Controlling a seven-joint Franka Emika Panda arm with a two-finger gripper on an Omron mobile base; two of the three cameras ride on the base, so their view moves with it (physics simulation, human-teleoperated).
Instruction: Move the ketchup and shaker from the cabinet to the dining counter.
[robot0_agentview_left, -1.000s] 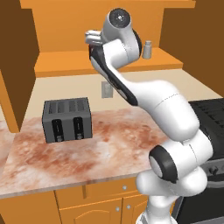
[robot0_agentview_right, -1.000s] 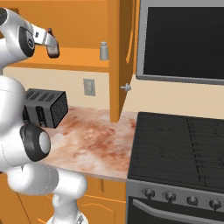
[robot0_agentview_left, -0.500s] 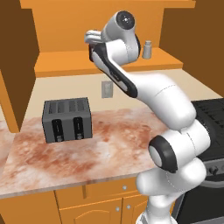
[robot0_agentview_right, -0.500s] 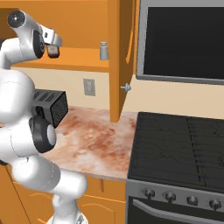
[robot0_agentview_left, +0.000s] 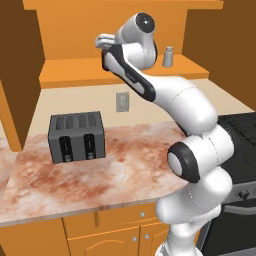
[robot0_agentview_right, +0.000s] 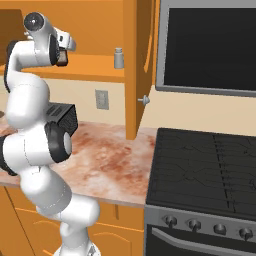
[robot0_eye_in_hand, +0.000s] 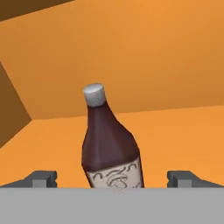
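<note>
The orange wooden wall cabinet (robot0_agentview_left: 125, 75) stands open. On its shelf the dark reddish-brown ketchup bottle (robot0_eye_in_hand: 109, 144) stands upright, centred between the spread fingertips (robot0_eye_in_hand: 43, 179) of the two-finger gripper (robot0_eye_in_hand: 114, 180), untouched. The small light-grey cylindrical shaker (robot0_agentview_left: 168, 56) stands on the same shelf, well apart.

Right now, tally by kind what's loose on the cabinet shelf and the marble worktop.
Bottles: 1, the dark reddish-brown ketchup bottle with a grey cap, on the shelf of the orange wooden cabinet
Shakers: 1, the light-grey cylindrical shaker, on the same shelf
Toasters: 1, the dark grey four-slot toaster, on the mottled red-brown marble worktop
Total: 3
</note>
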